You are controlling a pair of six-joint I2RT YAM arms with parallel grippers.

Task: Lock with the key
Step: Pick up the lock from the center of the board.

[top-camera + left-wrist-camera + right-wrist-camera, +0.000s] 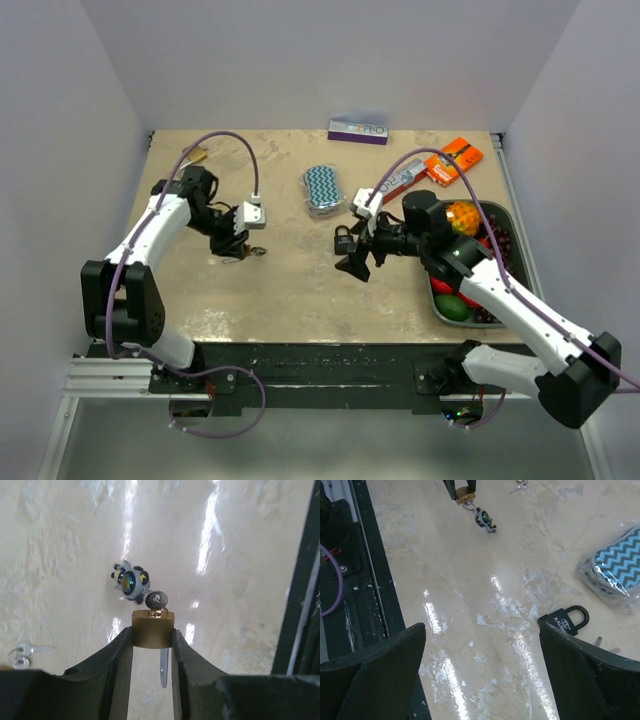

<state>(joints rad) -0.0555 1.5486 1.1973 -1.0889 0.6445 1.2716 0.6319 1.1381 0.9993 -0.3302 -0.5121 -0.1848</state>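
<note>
My left gripper (152,636) is shut on a brass padlock (153,626), its body pinched between both fingers. A silver key (156,600) sits in the keyhole, with a round blue-grey charm (131,581) hanging from it. The silver shackle (164,669) points back between the fingers. From above, this gripper (235,247) sits at the table's left middle. My right gripper (358,262) hovers open over mid-table with nothing between its fingers. A black padlock (568,620) lies beside its right finger; the same black padlock (344,240) shows from above.
Loose keys (20,655) lie left of the held padlock. Another brass lock (196,154) lies far left. A zigzag pouch (322,190), a purple box (358,130), an orange packet (455,160) and a tube (400,178) lie at the back. A metal tray (497,206) of fruit is right.
</note>
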